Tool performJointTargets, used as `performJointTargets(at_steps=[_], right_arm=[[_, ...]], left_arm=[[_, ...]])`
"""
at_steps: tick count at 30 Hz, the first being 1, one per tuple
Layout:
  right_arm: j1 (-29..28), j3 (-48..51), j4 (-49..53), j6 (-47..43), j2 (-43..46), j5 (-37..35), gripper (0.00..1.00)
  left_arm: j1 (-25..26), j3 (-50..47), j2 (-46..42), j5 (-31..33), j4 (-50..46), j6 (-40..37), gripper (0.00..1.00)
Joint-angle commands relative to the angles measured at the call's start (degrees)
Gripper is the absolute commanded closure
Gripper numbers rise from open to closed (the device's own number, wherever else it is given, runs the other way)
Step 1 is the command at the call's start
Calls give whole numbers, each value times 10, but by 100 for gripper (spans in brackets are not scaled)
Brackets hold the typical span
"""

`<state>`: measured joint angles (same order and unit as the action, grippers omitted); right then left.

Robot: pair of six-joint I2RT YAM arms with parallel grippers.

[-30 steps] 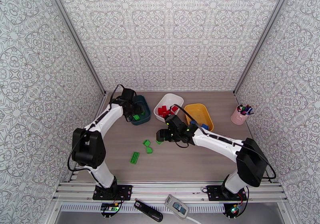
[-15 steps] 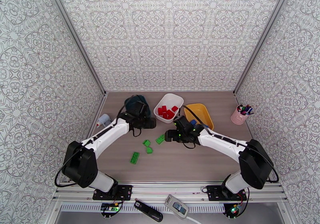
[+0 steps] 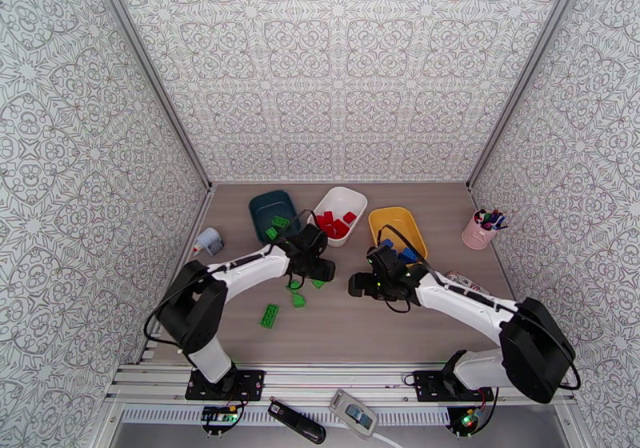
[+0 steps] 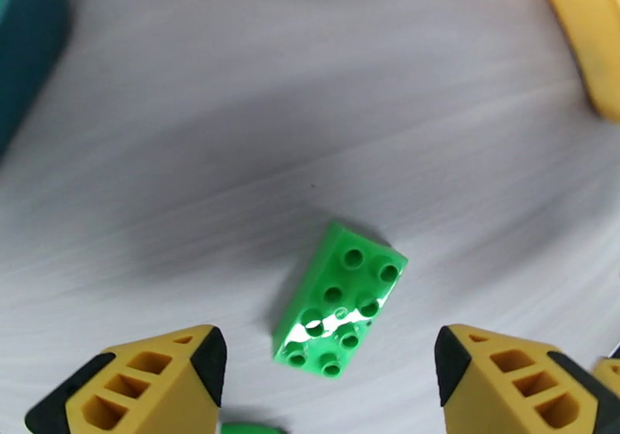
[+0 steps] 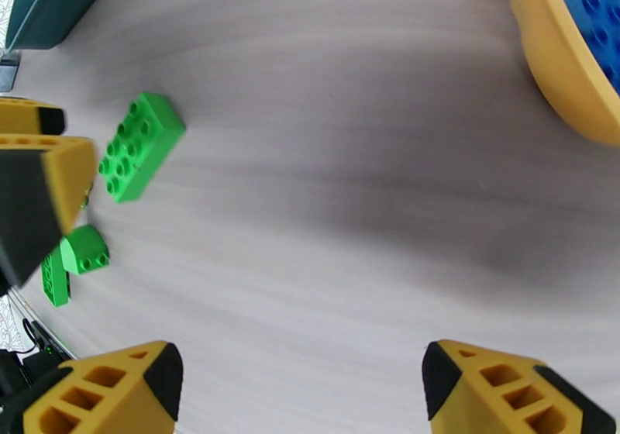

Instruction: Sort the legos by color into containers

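green lego (image 4: 339, 304) lies flat beneath the spread left claw (image 4: 327, 359).

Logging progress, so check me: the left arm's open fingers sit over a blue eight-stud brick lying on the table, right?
Not quite: the brick is green, not blue. The left wrist view shows it lying on the table, eight studs up, with the left arm's open fingers over it.
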<state>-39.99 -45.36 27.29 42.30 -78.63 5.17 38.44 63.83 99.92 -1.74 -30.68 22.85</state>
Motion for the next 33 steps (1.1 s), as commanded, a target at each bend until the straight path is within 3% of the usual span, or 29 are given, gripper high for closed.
performJointTargets(at_steps=[1, 10, 20, 26, 33], right_arm=[[4, 19, -5, 14, 17, 4, 15], [4, 20, -12, 15, 12, 7, 16], [5, 17, -19, 15, 3, 12, 17], [5, 12, -35, 12, -1, 30, 18], [2, 5, -125, 35, -43, 98, 21]], left_arm=[[14, 12, 24, 17, 9, -2, 24], [49, 36, 73, 69, -14, 4, 30], [59, 42, 77, 108, -29, 30, 51], [57, 46, 61, 105, -30, 32, 62], [36, 39, 27, 73, -14, 44, 65]])
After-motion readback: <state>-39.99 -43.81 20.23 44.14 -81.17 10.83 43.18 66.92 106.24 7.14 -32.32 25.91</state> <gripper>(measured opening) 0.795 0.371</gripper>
